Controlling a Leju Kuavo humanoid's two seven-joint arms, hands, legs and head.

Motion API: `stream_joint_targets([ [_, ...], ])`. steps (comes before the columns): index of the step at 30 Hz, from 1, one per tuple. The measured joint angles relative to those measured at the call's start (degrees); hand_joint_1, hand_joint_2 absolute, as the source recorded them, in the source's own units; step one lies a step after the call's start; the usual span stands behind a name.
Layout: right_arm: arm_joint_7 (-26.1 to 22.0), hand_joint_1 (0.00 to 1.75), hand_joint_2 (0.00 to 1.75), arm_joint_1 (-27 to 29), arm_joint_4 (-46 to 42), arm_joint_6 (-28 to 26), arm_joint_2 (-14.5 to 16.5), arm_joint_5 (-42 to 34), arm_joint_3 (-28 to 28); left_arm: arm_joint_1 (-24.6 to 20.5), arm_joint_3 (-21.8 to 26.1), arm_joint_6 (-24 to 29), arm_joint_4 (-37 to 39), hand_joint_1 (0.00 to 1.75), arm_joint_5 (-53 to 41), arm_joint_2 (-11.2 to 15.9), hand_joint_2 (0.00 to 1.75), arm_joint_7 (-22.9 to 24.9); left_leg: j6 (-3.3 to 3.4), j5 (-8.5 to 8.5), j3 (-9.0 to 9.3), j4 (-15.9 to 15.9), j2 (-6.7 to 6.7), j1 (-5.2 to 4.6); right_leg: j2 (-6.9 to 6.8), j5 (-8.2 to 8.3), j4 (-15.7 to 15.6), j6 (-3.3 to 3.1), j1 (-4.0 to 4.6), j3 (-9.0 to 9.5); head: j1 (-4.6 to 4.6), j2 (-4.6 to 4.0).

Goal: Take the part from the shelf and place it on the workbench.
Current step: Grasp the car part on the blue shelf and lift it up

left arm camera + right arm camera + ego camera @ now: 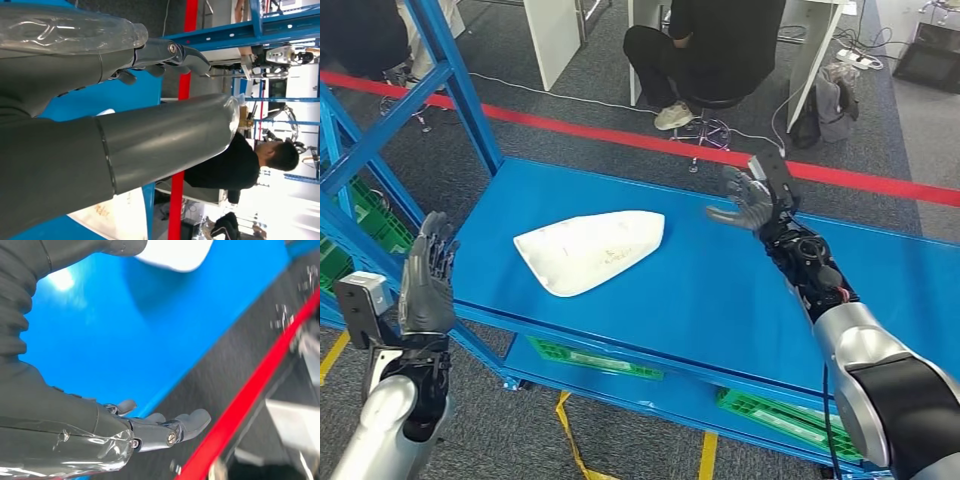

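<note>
The part (590, 251) is a flat white wedge-shaped piece lying on the blue shelf board (712, 290), left of its middle. My left hand (427, 275) is raised at the shelf's left front edge, fingers spread and upright, holding nothing, well left of the part. My right hand (746, 198) hovers above the shelf's far edge to the right of the part, fingers stretched out, empty. The left wrist view shows my thumb and fingers (171, 52) apart, with the white part (117, 217) beyond them. In the right wrist view my fingers (170, 427) are extended over the blue board, the part (177, 252) at the picture's edge.
Blue rack posts (456, 70) rise at the left. Green crates (780, 418) sit on the lower shelf. A person (712, 45) sits on a stool behind a red floor line (622, 138). A bag (829, 105) lies on the carpet.
</note>
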Motion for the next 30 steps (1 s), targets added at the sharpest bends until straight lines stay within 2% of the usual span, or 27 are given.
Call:
stream_joint_targets([
  [9,1.9,0.0,1.75,-3.0,4.6,7.5,3.4,-4.5,3.5,-0.3,0.0,-0.1,0.0,0.0,0.4,0.0,0.0,-0.8,0.0,0.0,0.0,0.0,0.0,0.01,0.0,0.0,0.0,0.0,0.0,-0.02,-0.03,0.0],
  [18,6.6,0.0,1.75,-4.2,8.1,13.0,4.9,-10.2,5.6,-0.8,-0.1,-0.5,0.3,0.0,0.7,0.0,0.0,-1.2,0.0,0.0,0.01,0.0,0.0,0.01,0.0,0.0,0.0,0.0,0.0,-0.02,-0.02,0.0],
  [30,12.0,0.0,1.75,-5.1,11.6,15.0,5.0,-14.6,6.1,-1.5,-0.1,-0.5,1.2,0.0,0.9,-0.1,0.0,-2.0,0.0,0.0,0.01,0.0,0.01,0.01,0.01,0.0,0.0,0.0,0.0,-0.04,-0.02,0.0],
])
